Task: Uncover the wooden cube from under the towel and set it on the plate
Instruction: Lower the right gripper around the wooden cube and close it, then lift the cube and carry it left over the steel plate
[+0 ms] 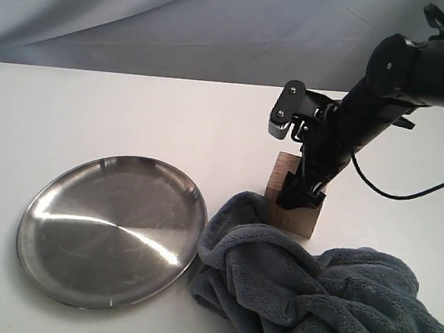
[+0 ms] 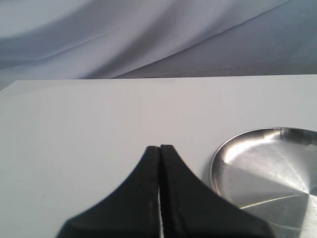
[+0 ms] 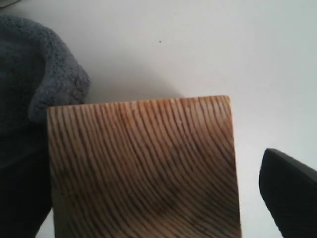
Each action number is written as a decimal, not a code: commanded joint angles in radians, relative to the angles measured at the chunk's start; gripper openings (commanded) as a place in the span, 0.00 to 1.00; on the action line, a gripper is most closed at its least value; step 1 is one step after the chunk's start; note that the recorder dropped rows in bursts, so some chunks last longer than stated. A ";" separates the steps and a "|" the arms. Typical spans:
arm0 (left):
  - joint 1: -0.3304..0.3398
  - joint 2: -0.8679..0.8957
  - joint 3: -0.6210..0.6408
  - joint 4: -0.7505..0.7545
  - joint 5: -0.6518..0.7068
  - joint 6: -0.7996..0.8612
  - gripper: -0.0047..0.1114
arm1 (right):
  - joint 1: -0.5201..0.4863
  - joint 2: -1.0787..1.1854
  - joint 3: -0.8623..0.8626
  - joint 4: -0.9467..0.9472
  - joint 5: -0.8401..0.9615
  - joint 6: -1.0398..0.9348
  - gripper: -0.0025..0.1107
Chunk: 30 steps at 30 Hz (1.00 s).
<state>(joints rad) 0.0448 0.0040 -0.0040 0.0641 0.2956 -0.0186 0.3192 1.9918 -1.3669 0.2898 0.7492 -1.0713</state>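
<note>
The wooden cube (image 1: pixel 294 216) stands uncovered on the white table, just behind the towel (image 1: pixel 327 302) and to the right of the plate (image 1: pixel 106 230). My right gripper (image 1: pixel 304 192) reaches down over the cube's top and is open, straddling the block. The right wrist view shows the cube's grain-ringed face (image 3: pixel 143 168) filling the middle, with one black finger (image 3: pixel 290 196) apart from its side; the other finger shows at the left edge. The towel (image 3: pixel 34 74) lies bunched against the cube's other side. My left gripper (image 2: pixel 160 147) is shut on nothing, hovering over bare table beside the plate (image 2: pixel 267 171).
A grey cloth backdrop (image 1: pixel 181 21) hangs behind the table's far edge. The right arm's black cable (image 1: pixel 408 192) loops above the table to the right of the cube. White tabletop (image 1: pixel 93 115) stretches behind the plate.
</note>
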 commanded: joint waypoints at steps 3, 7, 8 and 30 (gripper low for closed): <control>0.002 -0.004 0.004 -0.002 -0.011 -0.004 0.04 | -0.004 0.014 0.003 -0.009 -0.010 0.057 0.89; 0.002 -0.004 0.004 -0.002 -0.011 -0.004 0.04 | -0.004 0.014 0.003 -0.017 0.000 0.058 0.70; 0.002 -0.004 0.004 -0.002 -0.011 -0.004 0.04 | -0.004 0.014 0.003 -0.017 0.001 0.058 0.63; 0.002 -0.004 0.004 -0.002 -0.011 -0.004 0.04 | -0.004 -0.200 0.003 0.052 -0.030 0.050 0.02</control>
<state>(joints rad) 0.0448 0.0040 -0.0040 0.0641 0.2956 -0.0186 0.3192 1.8389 -1.3638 0.2823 0.7401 -1.0157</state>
